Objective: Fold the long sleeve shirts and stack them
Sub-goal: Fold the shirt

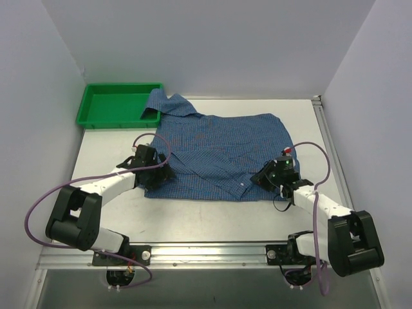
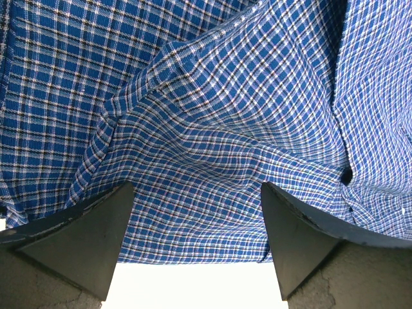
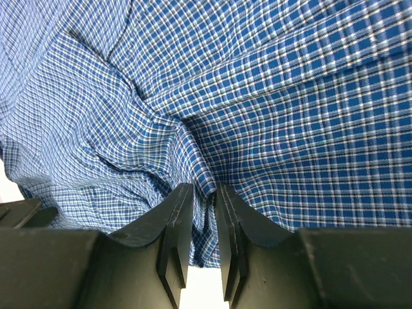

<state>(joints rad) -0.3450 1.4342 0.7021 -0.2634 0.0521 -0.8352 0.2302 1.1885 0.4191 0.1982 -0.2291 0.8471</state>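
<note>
A blue fine-checked cloth button-up shirt (image 1: 215, 151) was spread flat on the white table (image 1: 212, 219), with a sleeve overlapping the edge of the green plastic tray (image 1: 96, 122). The right gripper (image 3: 203, 190) was closed almost fully on a raised fold at the near right hem, presumably so that this corner could be lifted. The left gripper (image 2: 197, 187) was spread wide at the near left hem. Cloth lay between its fingers but was not clamped, and a matching pinch was judged to be the pending step.
</note>
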